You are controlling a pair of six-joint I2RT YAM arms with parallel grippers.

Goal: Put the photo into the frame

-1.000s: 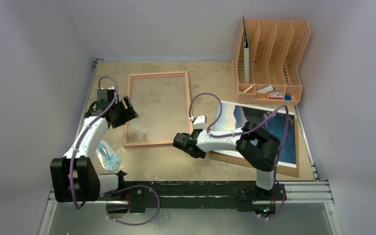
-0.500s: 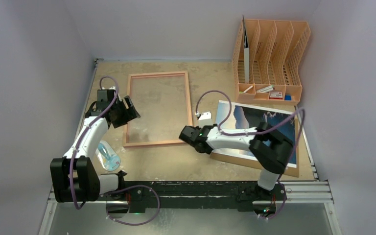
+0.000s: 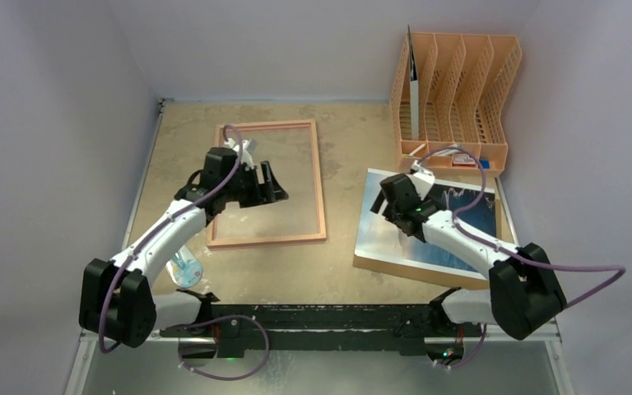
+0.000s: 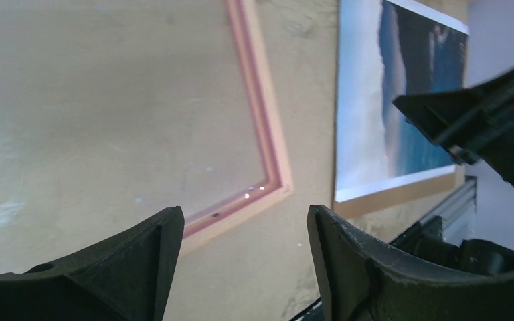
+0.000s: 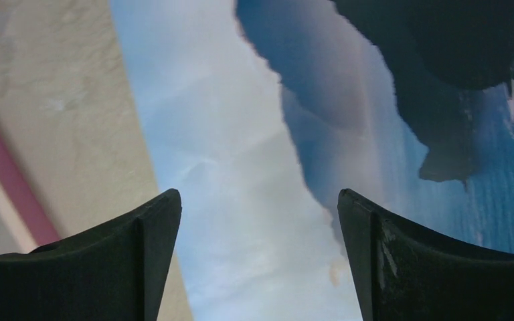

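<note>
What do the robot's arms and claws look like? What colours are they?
The left arm and right arm have white tube-shaped links and chunky black joints. A thin purple cable runs along each. The left gripper and right gripper each have two matte black, curved, pointed fingers.

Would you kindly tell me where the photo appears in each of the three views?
Top external: the photo lies right of centre.
Left wrist: upper right.
Right wrist: it fills most of the picture.
Shared landmark: the frame's pink edge, left of the photo in every view.
</note>
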